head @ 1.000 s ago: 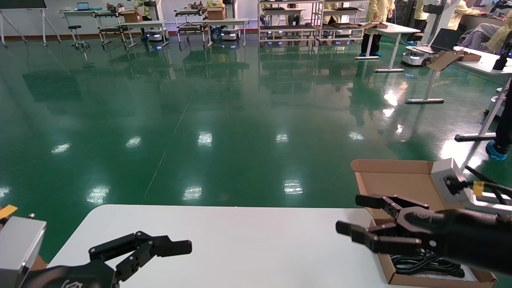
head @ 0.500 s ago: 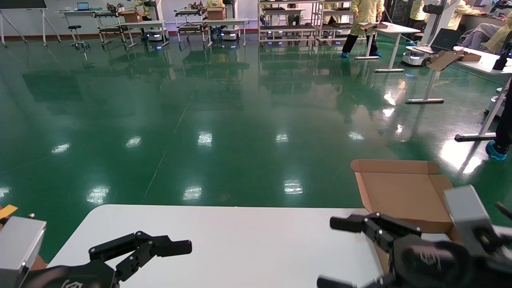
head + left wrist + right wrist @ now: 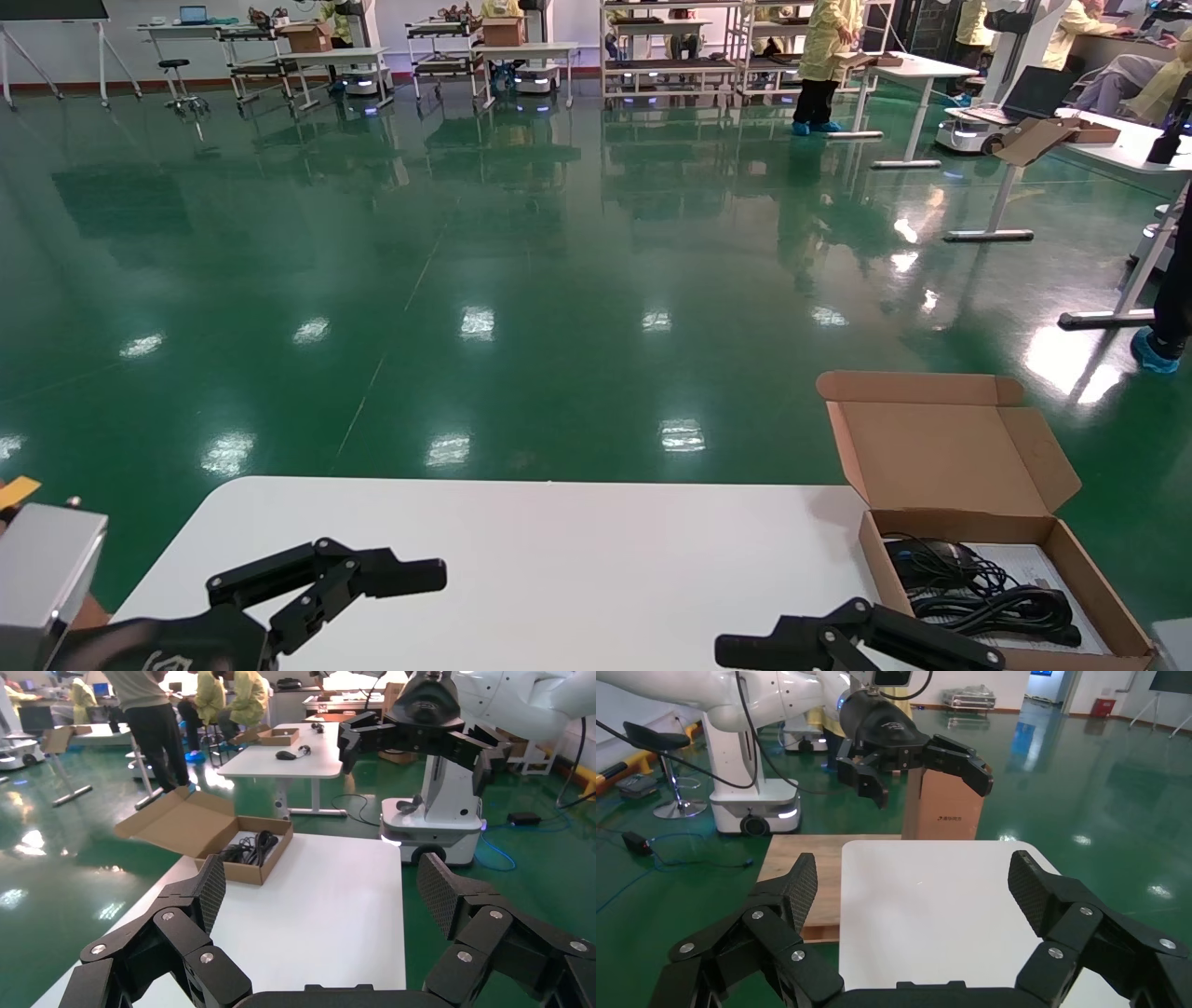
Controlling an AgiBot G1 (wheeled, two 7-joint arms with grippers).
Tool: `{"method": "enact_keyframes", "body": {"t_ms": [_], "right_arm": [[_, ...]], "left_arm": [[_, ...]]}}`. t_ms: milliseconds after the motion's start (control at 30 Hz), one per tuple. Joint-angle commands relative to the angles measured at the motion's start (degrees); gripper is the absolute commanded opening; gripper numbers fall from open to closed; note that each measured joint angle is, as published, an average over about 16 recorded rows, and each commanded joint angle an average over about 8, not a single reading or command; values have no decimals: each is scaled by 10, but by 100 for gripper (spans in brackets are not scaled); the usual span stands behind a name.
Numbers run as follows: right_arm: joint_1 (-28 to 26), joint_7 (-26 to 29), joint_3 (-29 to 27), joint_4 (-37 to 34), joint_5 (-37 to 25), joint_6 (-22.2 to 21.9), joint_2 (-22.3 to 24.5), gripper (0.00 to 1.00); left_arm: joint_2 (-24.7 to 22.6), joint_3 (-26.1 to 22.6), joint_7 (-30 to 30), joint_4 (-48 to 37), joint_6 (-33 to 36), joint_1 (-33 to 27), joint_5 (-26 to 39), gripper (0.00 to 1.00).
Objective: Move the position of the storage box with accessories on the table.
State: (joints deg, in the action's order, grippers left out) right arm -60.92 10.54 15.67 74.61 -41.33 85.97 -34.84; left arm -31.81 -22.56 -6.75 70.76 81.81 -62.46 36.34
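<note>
Box: shallow brown corrugated cardboard storage box (image 3: 1001, 578) w/ hinged lid standing open and tilted back past the far wall; side ear flaps splayed out.
Box position: on the far right part of the large smooth white table (image 3: 559, 559), right up at the right-hand edge; lid overhangs the far edge above the floor.
Contents: coiled black power cables (image 3: 987, 601) bunched in the tray, lying on a white printed paper sheet (image 3: 1043, 568); adapter can't be told apart from the coils.
Right gripper: black right gripper (image 3: 838, 643) raised at the near edge, just beside the box's near-left corner, not touching it; fingers spread wide, nothing between them.
Left gripper: black left gripper (image 3: 354, 582) parked over the near-left table corner, well apart from the box; fingers spread, holding nothing.
Left wrist view: box (image 3: 232, 843) seen across the tabletop w/ lid laid back and cables (image 3: 249, 846) inside; right gripper (image 3: 422, 738) hangs open above the table's far side.
Right wrist view: no box; bare tabletop (image 3: 933, 903), open ribbed pads (image 3: 800, 888), left gripper (image 3: 926, 762) beyond, a brown wooden board (image 3: 800, 874) beside the table.
Room: glossy green floor (image 3: 521, 280) w/ light reflections; white desks, shelving racks, people in yellow coats at the back.
</note>
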Motion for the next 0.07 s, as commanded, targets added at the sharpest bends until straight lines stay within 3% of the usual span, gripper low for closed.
{"method": "enact_keyframes", "body": {"t_ms": [33,67], "right_arm": [[10,-4,-6,16,9,4,3,100],[10,-4,-6,15,9,4,3,100]], "left_arm": [[0,0,0,0,0,0,0,100],[0,0,0,0,0,0,0,100]]}}
